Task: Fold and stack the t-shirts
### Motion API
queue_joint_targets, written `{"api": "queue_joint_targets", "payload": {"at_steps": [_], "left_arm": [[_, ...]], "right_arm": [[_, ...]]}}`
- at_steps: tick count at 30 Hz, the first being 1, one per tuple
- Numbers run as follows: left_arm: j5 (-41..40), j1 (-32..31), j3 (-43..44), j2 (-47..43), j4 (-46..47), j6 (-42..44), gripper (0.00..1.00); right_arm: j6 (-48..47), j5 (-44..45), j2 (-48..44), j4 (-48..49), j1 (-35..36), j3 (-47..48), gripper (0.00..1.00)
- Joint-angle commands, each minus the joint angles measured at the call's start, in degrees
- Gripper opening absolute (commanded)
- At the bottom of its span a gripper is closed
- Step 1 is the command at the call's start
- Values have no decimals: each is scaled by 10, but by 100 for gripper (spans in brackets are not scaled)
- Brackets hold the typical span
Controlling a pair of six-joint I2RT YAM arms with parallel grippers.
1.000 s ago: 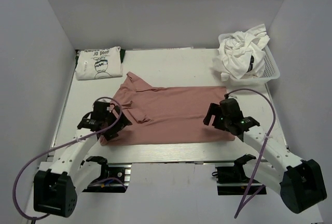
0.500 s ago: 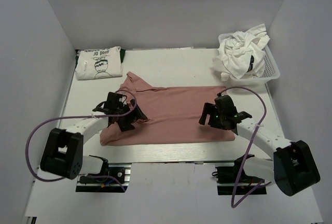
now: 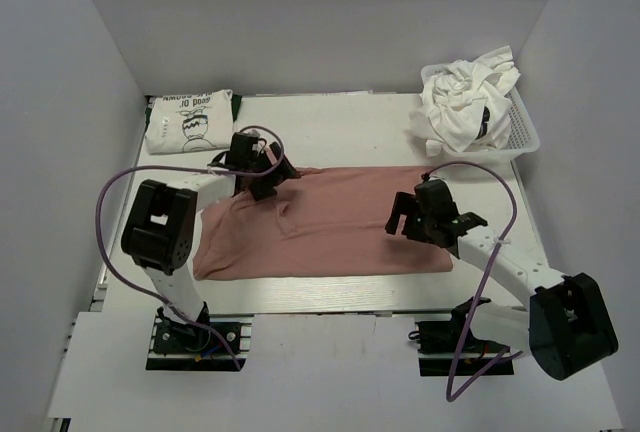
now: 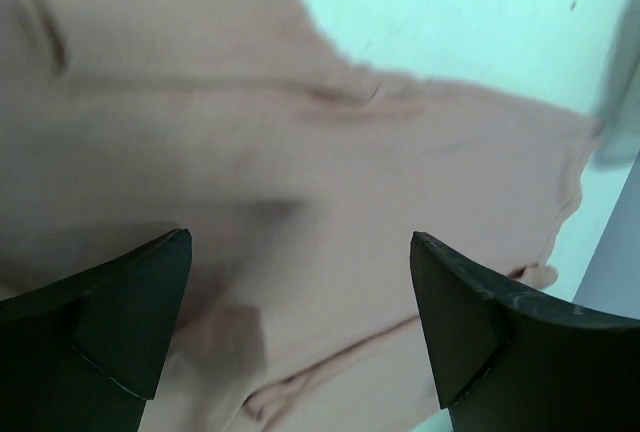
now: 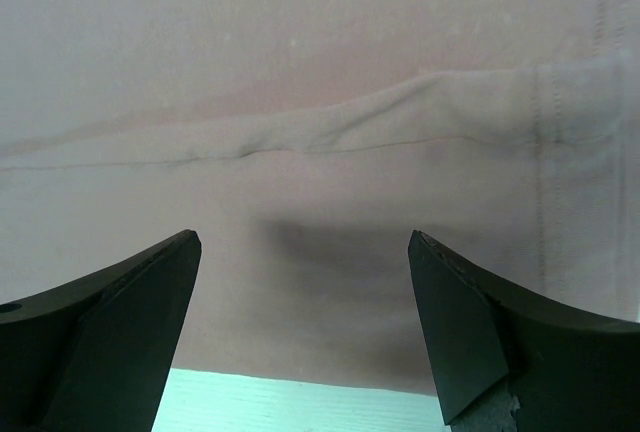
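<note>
A dusty pink t-shirt [image 3: 330,222] lies spread flat across the middle of the table. My left gripper [image 3: 268,174] hovers open over its far left corner; in the left wrist view, pink cloth [image 4: 300,132] shows between the spread fingers of the left gripper [image 4: 300,242], which hold nothing. Open as well, my right gripper [image 3: 403,218] hangs over the shirt's right part, near its front edge. The right wrist view shows a seam and hem of the pink shirt [image 5: 300,52] below the empty right gripper [image 5: 305,237]. A folded white t-shirt with black print [image 3: 190,122] lies at the far left.
A white basket [image 3: 525,132] at the far right holds a heap of crumpled white t-shirts [image 3: 465,102]. White walls enclose the table [image 3: 340,132] on the left, back and right. Both arms' cables loop over the near edge.
My left gripper swung from the shirt's near left edge up to its far left corner, staying open. The right gripper shifted only slightly over the shirt's right part.
</note>
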Motion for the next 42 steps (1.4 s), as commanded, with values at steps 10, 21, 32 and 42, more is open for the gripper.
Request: {"api": "queue_joint_targets", "payload": {"at_steps": [10, 21, 32, 42], "left_arm": [[-241, 5, 275, 67, -233, 87, 100], [-347, 26, 373, 171, -265, 126, 99], [-303, 57, 466, 274, -243, 120, 78], [-214, 73, 510, 321, -203, 114, 12]], "right_arm": [[-1, 113, 2, -35, -3, 86, 90], [-1, 156, 86, -80, -2, 154, 90], [-12, 182, 117, -97, -5, 173, 90], [14, 218, 151, -115, -17, 212, 90]]}}
